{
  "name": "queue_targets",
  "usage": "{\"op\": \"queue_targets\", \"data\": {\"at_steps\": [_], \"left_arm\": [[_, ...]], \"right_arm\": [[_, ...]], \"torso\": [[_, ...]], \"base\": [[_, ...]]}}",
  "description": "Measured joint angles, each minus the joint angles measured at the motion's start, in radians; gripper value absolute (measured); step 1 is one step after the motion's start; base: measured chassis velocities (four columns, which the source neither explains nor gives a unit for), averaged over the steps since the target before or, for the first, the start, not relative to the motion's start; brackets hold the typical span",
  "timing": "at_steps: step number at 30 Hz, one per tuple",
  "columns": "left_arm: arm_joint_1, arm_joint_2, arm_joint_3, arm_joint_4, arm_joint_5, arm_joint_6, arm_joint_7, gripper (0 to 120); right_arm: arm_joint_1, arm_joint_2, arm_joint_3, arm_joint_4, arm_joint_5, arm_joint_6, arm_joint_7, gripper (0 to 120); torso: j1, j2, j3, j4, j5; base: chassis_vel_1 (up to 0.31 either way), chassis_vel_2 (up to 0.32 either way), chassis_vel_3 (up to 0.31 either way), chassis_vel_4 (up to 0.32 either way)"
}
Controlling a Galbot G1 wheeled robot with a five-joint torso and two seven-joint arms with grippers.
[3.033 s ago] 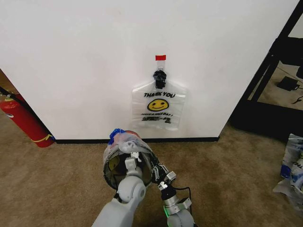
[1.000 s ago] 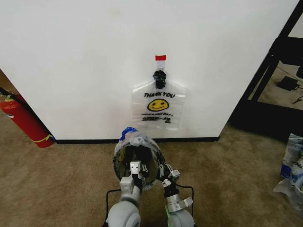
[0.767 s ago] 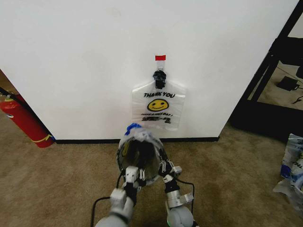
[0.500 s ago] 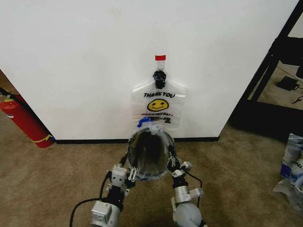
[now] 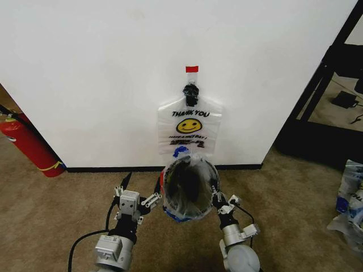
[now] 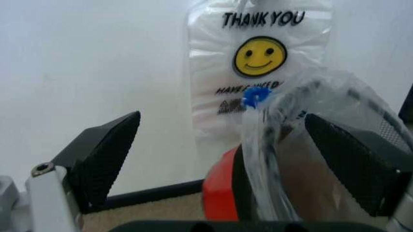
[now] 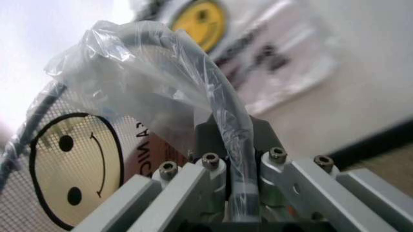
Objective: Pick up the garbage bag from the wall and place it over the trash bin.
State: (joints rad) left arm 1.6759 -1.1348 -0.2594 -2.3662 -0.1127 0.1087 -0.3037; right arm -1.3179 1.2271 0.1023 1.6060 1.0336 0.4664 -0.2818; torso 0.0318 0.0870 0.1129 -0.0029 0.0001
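The garbage bag (image 5: 190, 127) hangs flat on the white wall from a black clip under red tape; it also shows in the left wrist view (image 6: 258, 72). Just below it is the trash bin (image 5: 190, 188), tilted with its mouth toward me. A second smiley plastic bag (image 7: 77, 169) lines the bin. My right gripper (image 5: 219, 199) is shut on the bin's rim (image 7: 226, 130) and the plastic over it. My left gripper (image 5: 140, 187) stands open to the bin's left, apart from it. Its black pads (image 6: 106, 154) are spread wide, and the bin's red base (image 6: 219, 193) lies between them, farther off.
A red fire extinguisher (image 5: 28, 144) leans at the wall on the left. A black shelf frame (image 5: 323, 85) stands at the right. Loose plastic bags (image 5: 349, 198) lie at the right edge. Brown carpet (image 5: 62, 209) runs up to a black baseboard.
The bin has moved right and toward the wall, up to the hanging bag's lower edge, held by my right gripper. My left gripper has come off the bin and moved left, open.
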Motion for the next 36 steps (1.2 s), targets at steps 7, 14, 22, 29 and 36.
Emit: {"op": "queue_targets", "data": {"at_steps": [7,14,22,29,36], "left_arm": [[-0.143,0.15,-0.112,0.06,-0.154,-0.09,0.165,100],[-0.243,0.281,-0.19,0.197,-0.286,-0.185,0.351,100],[-0.307,0.287,-0.139,0.306,-0.333,-0.234,0.485,100],[-0.315,0.251,-0.119,0.329,-0.307,-0.234,0.547,100],[-0.329,0.209,-0.116,0.382,-0.188,-0.218,0.555,100]], "right_arm": [[-0.007,-0.053,0.029,-0.066,-0.032,0.009,-0.305,1],[0.016,-0.087,0.053,-0.13,0.014,-0.014,-0.48,1],[0.028,-0.104,0.057,-0.141,0.045,-0.031,-0.555,1],[0.03,-0.115,0.052,-0.134,0.046,-0.035,-0.563,1],[0.023,-0.128,0.043,-0.109,0.047,-0.046,-0.595,1]], "torso": [[0.0,0.0,0.0,-0.0006,-0.0002],[0.0,0.0,0.0,-0.0001,-0.0002],[0.0,0.0,0.0,-0.0007,-0.0002],[0.0,0.0,0.0,-0.0002,-0.0001],[0.0,0.0,0.0,-0.0001,0.0]], "base": [[0.0,0.0,0.0,0.0],[0.0,0.0,0.0,0.0],[0.0,0.0,0.0,0.0],[0.0,0.0,0.0,0.0],[0.0,0.0,0.0,0.0]]}}
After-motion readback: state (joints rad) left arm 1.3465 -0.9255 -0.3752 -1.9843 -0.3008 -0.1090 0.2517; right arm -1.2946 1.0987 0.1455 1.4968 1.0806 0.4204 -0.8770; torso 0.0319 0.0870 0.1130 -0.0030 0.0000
